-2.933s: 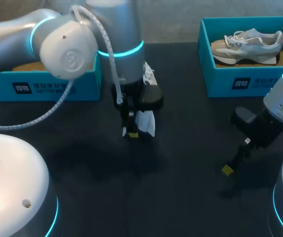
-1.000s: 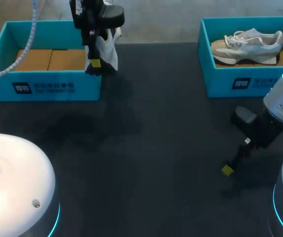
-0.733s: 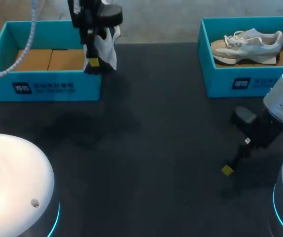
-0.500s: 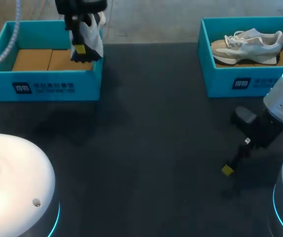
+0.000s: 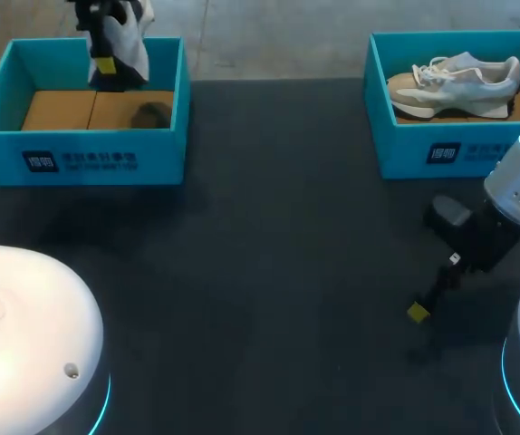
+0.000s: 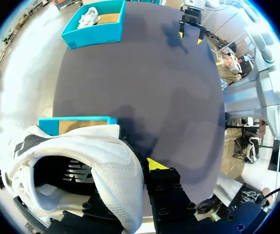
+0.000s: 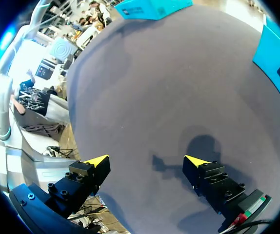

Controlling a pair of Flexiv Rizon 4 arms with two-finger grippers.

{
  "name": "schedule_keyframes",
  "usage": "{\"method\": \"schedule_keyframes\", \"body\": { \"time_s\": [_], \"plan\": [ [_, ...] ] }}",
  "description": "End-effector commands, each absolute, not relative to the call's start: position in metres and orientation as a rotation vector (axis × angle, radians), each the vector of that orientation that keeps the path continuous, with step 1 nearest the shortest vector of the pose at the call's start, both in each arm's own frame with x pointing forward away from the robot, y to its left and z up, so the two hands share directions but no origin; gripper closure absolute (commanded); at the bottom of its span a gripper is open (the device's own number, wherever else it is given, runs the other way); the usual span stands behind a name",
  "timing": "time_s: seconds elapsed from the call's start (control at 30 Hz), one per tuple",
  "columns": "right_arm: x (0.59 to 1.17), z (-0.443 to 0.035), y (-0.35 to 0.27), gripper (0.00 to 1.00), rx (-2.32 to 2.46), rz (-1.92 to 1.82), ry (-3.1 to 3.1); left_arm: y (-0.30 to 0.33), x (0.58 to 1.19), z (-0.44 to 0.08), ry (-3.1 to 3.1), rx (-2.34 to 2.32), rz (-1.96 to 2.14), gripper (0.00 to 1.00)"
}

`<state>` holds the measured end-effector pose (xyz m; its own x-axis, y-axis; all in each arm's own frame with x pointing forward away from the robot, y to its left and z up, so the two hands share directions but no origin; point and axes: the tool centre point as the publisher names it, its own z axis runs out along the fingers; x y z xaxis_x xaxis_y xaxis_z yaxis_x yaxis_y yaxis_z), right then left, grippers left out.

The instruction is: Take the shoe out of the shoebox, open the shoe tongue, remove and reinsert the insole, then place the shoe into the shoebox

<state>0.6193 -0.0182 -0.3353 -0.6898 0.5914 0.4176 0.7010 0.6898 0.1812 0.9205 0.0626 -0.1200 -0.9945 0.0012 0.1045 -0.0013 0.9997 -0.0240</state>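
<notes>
The left jaws grip the white shoe and hold it in the air above the far side of the left box. One yellow fingertip shows below the shoe's edge. In the left wrist view the shoe fills the space beside the one visible fingertip, its dark opening facing the camera; the other finger is hidden behind it. Part of the box lies just beyond the shoe. The box holds brown cardboard, and a dark shadow falls on the cardboard's right end.

About three seconds ago these jaws held the shoe low over the middle of the tabletop. A second ago they were at the box's right far corner, and since then they have moved left, to over the box's inside.

The right arm has not moved. Its jaws hang released just above the tabletop on the right, near the robot. In the right wrist view the two fingertips stand wide apart with only bare tabletop between them.

The right box stays at the far right with a second shoe lying inside it on its sole, as before.
</notes>
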Motion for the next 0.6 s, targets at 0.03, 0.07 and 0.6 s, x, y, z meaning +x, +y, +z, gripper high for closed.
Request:
{"method": "schedule_keyframes", "body": {
  "time_s": [0.03,0.07,0.6],
  "plan": [
    [0.618,-0.335,-0.017,0.00,-1.021,-0.468,-2.578,0.082,0.936,-0.120,-3.037,0.011,0.049,1.00],
    [0.618,-0.335,-0.017,0.00,-1.021,-0.468,-2.578,0.087,0.940,-0.120,-3.039,0.007,0.058,1.00],
    [0.618,-0.335,-0.017,0.00,-1.021,-0.468,-2.578,0.140,0.969,-0.127,-3.030,0.156,0.081,1.00]
  ]
}}
